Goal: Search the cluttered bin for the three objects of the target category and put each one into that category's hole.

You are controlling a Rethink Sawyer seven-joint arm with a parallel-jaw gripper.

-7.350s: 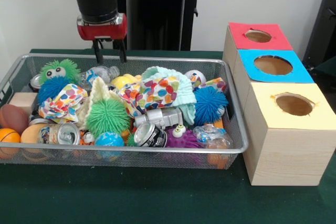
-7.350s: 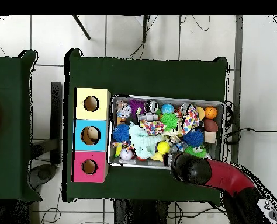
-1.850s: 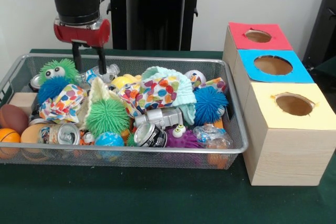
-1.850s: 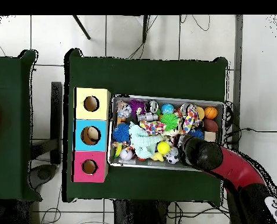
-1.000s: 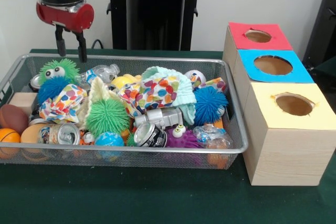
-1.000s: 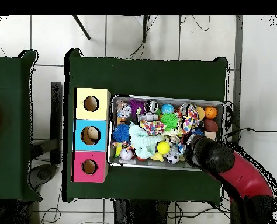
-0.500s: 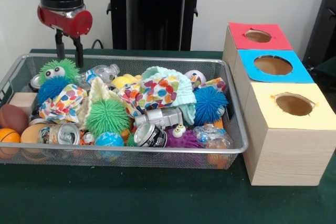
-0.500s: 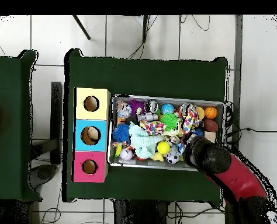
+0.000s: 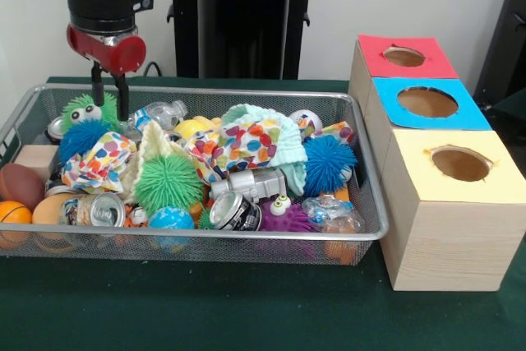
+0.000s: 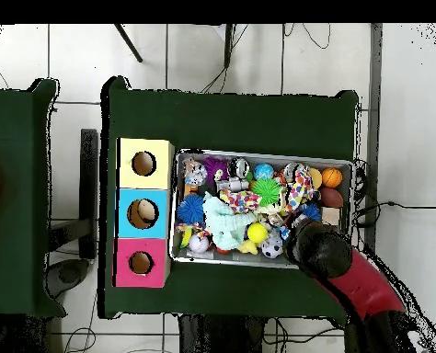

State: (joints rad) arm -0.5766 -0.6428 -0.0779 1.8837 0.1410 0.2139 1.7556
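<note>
1. The bin [image 9: 362, 232] is a wide, low basket of shiny silver wire mesh with a smooth round metal rim. It sits on the dark green surface [image 9: 205, 310], to the left of the boxes in the front view.
2. The bin is full of toys. There is a green spiky rubber ball [image 9: 168, 184] near the middle, a blue spiky ball [image 9: 329, 163] to the right, and a fuzzy green ball with googly eyes [image 9: 92, 110] at the far left.
3. A soft cloth with coloured dots [image 9: 246, 144] lies in a heap in the middle, next to a pale mint cloth [image 9: 283, 141].
4. Two shiny crushed metal cans [image 9: 238, 210] lie near the front rim, and a clear crinkly plastic bottle [image 9: 160, 113] lies at the far side.
5. Three wooden boxes stand in a row to the right, touching each other. Each has a round hole in its top: a yellow-topped box [image 9: 448, 228] nearest, a blue-topped box [image 9: 431, 104] in the middle, and a red-topped box [image 9: 403, 57] farthest.
6. The tool [image 9: 109, 94] has two thin black fingers hanging straight down from a red collar. They are a little apart and hold nothing. Their tips are right by the fuzzy green ball.
7. Half a second ago the tool was higher and a bit more to the left. It has now come down toward the fuzzy green ball. The toys have not moved.
</note>
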